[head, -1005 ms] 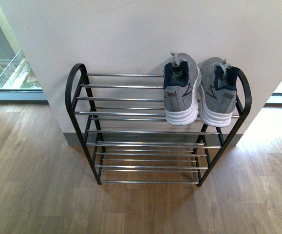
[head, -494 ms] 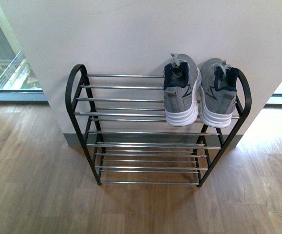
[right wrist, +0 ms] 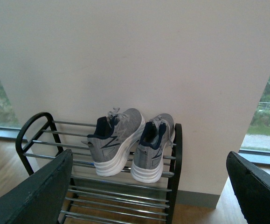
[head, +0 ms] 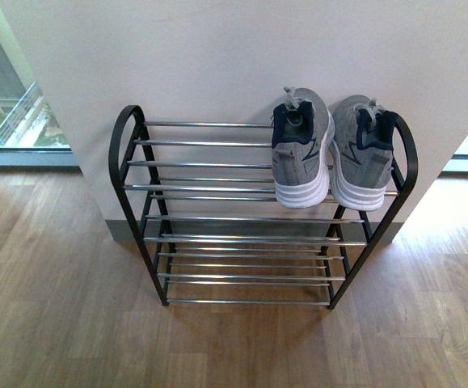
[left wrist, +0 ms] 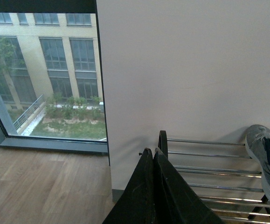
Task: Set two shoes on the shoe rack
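Two grey knit sneakers with white soles sit side by side, heels outward, on the top tier of the shoe rack (head: 128,162) at its right end: one shoe (head: 301,153) to the left, the other shoe (head: 361,158) against the right side frame. Both also show in the right wrist view, the left sneaker (right wrist: 114,140) and the right sneaker (right wrist: 152,147). My right gripper (right wrist: 148,186) is open, well back from the rack (right wrist: 32,130), with nothing between its fingers. My left gripper (left wrist: 150,151) is shut and empty, pointing at the rack's left end (left wrist: 162,140). Neither arm shows in the front view.
The rack stands on a wood floor (head: 56,307) against a white wall (head: 242,56). Its left top tier and lower tiers (head: 250,267) hold nothing. Floor-level windows (head: 7,97) flank the wall on both sides.
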You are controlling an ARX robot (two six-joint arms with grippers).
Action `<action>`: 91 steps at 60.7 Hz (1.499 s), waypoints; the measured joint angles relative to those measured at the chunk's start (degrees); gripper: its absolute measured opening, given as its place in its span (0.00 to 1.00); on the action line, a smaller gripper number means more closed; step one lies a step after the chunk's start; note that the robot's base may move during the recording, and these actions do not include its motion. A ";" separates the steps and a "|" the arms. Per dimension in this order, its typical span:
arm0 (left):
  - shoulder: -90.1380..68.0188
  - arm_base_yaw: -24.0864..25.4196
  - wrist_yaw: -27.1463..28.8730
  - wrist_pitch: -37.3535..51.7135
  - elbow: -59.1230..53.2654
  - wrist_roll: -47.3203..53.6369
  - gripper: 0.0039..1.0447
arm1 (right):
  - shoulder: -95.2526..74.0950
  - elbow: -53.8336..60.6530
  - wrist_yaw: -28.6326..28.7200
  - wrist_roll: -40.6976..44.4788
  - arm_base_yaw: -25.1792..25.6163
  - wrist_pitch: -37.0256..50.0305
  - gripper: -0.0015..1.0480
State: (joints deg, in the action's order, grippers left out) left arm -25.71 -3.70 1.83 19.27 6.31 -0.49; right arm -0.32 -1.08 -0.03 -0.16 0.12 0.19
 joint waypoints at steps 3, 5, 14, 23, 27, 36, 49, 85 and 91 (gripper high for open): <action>1.38 2.47 -1.38 -0.61 -0.81 0.02 0.01 | 0.00 0.00 0.02 0.00 0.00 0.00 0.91; 2.01 3.08 -1.25 -0.90 -1.09 0.00 0.01 | 0.00 0.00 -0.02 0.00 0.00 0.00 0.91; 5.40 3.45 -1.81 -2.82 -2.67 0.02 0.01 | 0.00 0.00 0.00 0.00 0.00 0.00 0.91; 8.81 3.52 -1.81 -5.05 -3.69 0.02 0.01 | 0.00 0.00 0.02 0.00 0.00 0.00 0.91; 9.77 3.52 -1.81 -5.68 -3.80 0.02 0.01 | 0.00 0.00 0.02 0.00 0.00 0.00 0.91; 11.74 3.52 -1.86 -5.55 -5.49 0.07 0.01 | 0.00 0.00 0.00 0.00 0.00 0.00 0.91; 15.17 3.52 -1.84 -8.68 -5.49 0.04 0.01 | 0.00 0.00 0.02 0.00 0.00 0.00 0.91; 24.76 3.54 -1.81 -19.28 -5.49 0.04 0.27 | 0.04 0.00 0.02 0.00 -0.02 0.00 0.91; 24.76 3.54 -1.81 -19.28 -5.49 0.04 0.46 | 0.02 0.00 0.09 0.00 0.00 0.00 0.91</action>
State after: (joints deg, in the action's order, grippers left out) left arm -0.95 -0.16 0.01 -0.01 0.82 -0.45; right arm -0.30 -1.08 0.05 -0.16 0.12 0.19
